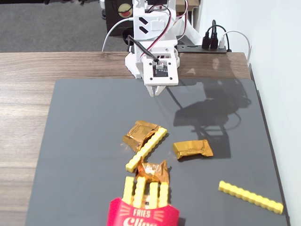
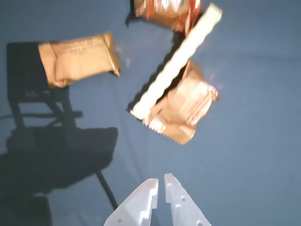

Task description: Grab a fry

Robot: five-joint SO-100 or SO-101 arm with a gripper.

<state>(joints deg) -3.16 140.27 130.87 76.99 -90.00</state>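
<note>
**Arm hovering, jaws basically closed**

So the white arm (image 1: 153, 33) is folded up at the far end in the fixed view, wrist tipped forward and down so the square camera block (image 1: 161, 70) on it faces us. Red, black and white wires loop around the upper joints. The gripper (image 1: 155, 90) pokes out just under that block, tips pointing down, up in the air with nothing between them. In the wrist view the gripper (image 2: 160, 181) comes in from the bottom edge, two white fingers (image 2: 141, 200) almost together, just a thin slit between.
</note>
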